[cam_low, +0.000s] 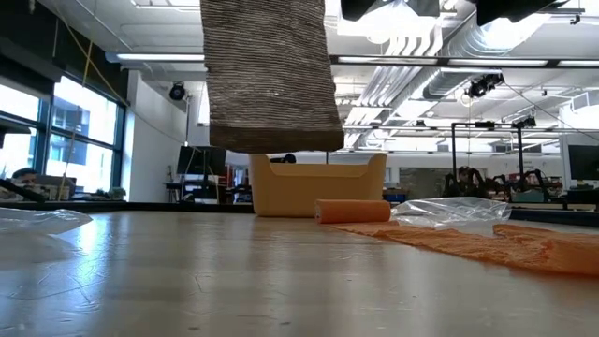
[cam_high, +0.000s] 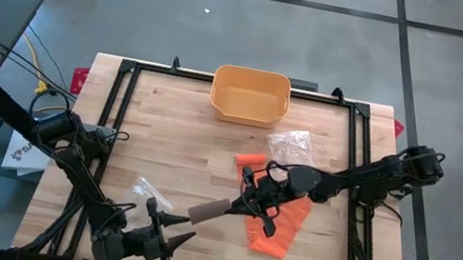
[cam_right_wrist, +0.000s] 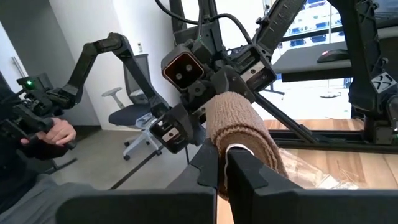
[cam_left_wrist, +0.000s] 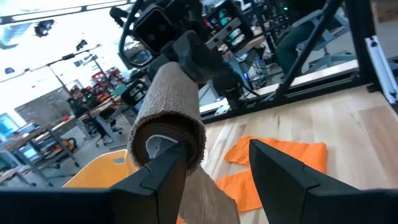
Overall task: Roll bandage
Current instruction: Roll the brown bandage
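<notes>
Plainly, the brown bandage roll (cam_high: 210, 209) hung in the air above the near middle of the desk (cam_high: 173, 139), held by the right arm alone, with a loose tail of the same knitted cloth dropping from it toward the wood, as the low view showed. We judged it light and soft, a ribbed elastic weave that would squash under a hard pinch and slip off itself if the layers were not kept taut, so the hold belonged at the ends of the roll, on its core, and not on the springy middle. The right claw (cam_right_wrist: 225, 163) had its fingers shut tight, pinched on one end of the roll at the hollow centre. The left claw (cam_left_wrist: 214, 171) stood at the other end with its fingers part open either side of the roll; one finger lay against the rim of the cloth, yet it did not grip. An orange bandage (cam_high: 277, 222) lay partly unrolled on the desk to the right, just under the right arm, with a clear plastic wrapper (cam_high: 291, 143) beyond it and a yellow bin (cam_high: 250, 94) at the far edge. We found no brand, label or legible writing on the bandage or the things around it.
</notes>
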Tool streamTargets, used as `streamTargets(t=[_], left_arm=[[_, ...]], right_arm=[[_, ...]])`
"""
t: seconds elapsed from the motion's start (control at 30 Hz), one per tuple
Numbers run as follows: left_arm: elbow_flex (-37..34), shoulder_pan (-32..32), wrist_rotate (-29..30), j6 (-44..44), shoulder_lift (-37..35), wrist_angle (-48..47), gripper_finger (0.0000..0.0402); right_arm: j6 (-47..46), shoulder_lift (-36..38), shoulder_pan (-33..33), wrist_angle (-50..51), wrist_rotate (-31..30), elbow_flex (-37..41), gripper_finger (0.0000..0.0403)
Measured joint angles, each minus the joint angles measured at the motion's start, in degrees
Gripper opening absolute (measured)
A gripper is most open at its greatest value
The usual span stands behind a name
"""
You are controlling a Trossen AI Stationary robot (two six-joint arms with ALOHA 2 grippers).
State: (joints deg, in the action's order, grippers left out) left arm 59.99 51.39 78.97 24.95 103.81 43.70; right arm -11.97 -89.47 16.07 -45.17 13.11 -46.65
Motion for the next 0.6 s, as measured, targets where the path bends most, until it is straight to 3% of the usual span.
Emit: streamTargets(t=[0.43,0.6], left_arm=[[0.0,1.15,3.93,-4.43,0.0,-0.53,0.0128],[0.0,-0.95,0.72,-5.94,0.0,-1.3,0.0127]], right_arm=[[0.31,-0.16,0.05,1.69,-1.02,-0.02,0.0],[0.39,-0.16,0.05,1.12,-1.23,-0.02,0.0]])
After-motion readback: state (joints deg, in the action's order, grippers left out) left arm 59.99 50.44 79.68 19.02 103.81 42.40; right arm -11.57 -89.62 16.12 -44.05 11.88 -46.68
